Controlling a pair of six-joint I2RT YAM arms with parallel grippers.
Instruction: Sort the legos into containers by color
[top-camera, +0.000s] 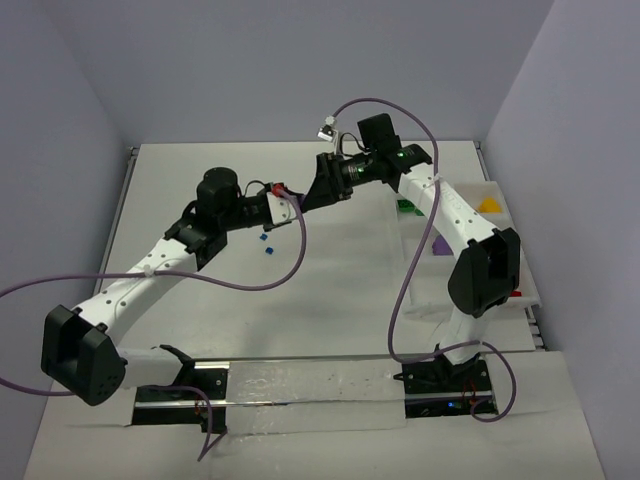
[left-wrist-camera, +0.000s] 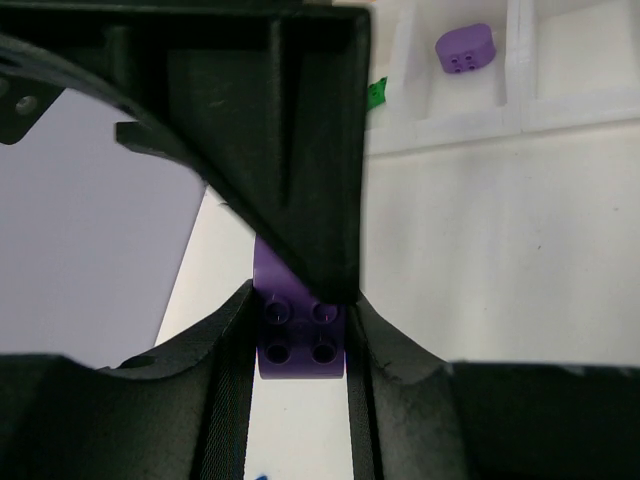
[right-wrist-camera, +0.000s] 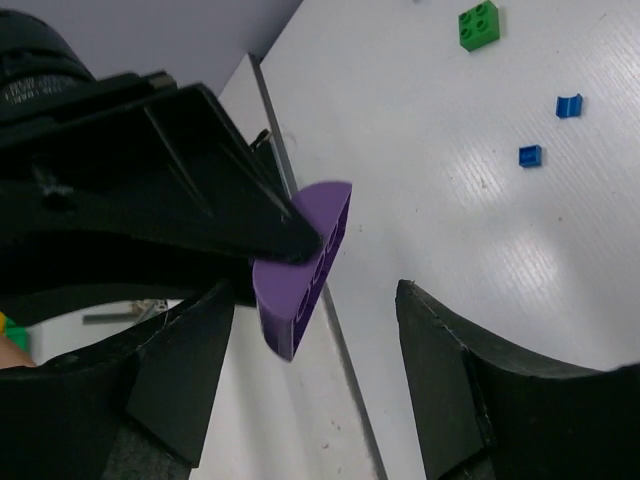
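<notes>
My left gripper (left-wrist-camera: 300, 320) is shut on a purple lego (left-wrist-camera: 300, 340), pinched between both fingers above the table. In the top view the two grippers meet in mid-air over the table's middle, the left gripper (top-camera: 302, 203) and the right gripper (top-camera: 318, 192) tip to tip. My right gripper (right-wrist-camera: 312, 300) is open, its jaws wide apart around the same purple lego (right-wrist-camera: 300, 270), which sits near its left finger. The white divided tray (top-camera: 500, 235) stands at the right.
Two small blue legos (top-camera: 267, 244) lie on the table under the left arm; they show in the right wrist view (right-wrist-camera: 530, 155) with a green lego (right-wrist-camera: 479, 25). The tray holds a yellow piece (top-camera: 487, 204), a purple one (left-wrist-camera: 464, 48), a green one (top-camera: 405, 207).
</notes>
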